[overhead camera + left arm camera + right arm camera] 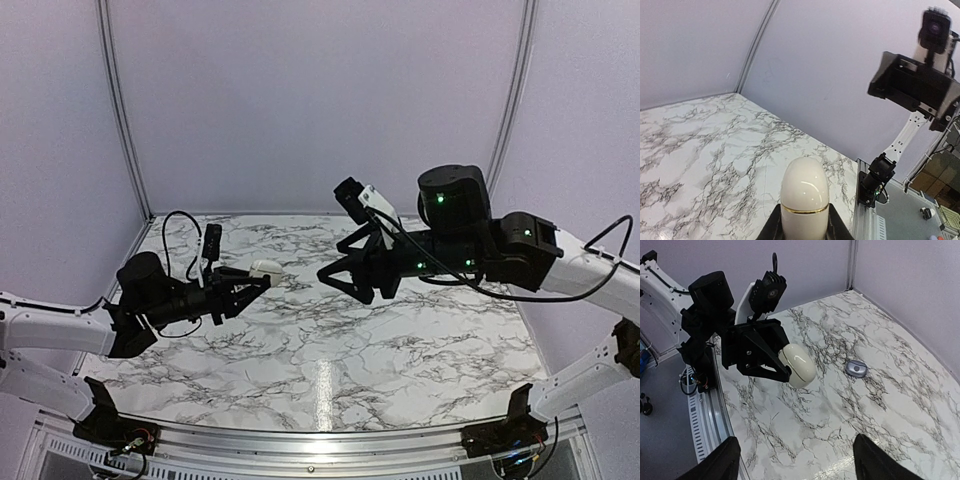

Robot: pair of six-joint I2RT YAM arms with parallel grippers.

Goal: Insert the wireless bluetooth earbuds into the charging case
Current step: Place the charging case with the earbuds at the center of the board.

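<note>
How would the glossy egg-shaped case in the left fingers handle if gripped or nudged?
The egg-shaped case looks glossy and rounded, so it is probably slippery between the left fingers. Its hard-looking shell is likely stiff. Set down, it would probably roll.

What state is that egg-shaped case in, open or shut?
Shut. The case, held in the left gripper, shows its two halves meeting along a thin gold seam with no gap.

There are two arms, the left arm [55, 330] and the right arm [585, 268], two grippers, the left gripper [250, 283] and the right gripper [340, 265], two wrist cameras, the left camera [212, 241] and the right camera [351, 193], one case [266, 268], one grey bud [856, 369] and one marble table [330, 350].
</note>
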